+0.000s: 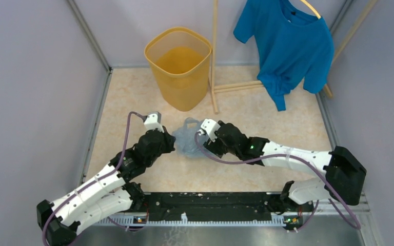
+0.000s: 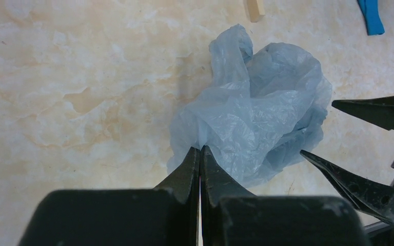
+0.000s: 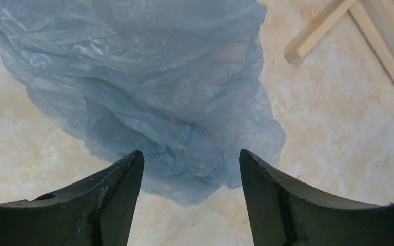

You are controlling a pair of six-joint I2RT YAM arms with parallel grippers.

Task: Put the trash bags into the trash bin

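Note:
A crumpled pale blue trash bag [image 1: 188, 139] hangs from my left gripper above the beige floor, between my two grippers. In the left wrist view the bag [image 2: 256, 113] bunches up in front of my left gripper [image 2: 200, 149], whose jaws are pressed together on a fold of its near edge. My left gripper [image 1: 170, 140] sits at the bag's left side. My right gripper [image 3: 191, 156] is open, its fingers straddling the bag's near edge [image 3: 174, 102] well above the floor; it [image 1: 200, 139] sits at the bag's right side. The yellow-orange trash bin [image 1: 179, 66] stands upright and open behind the bag.
A blue T-shirt [image 1: 287, 43] hangs on a wooden rack [image 1: 215, 56] at the back right; its wooden feet [image 3: 313, 33] lie on the floor close to the bag. Grey walls enclose the floor at left, right and back.

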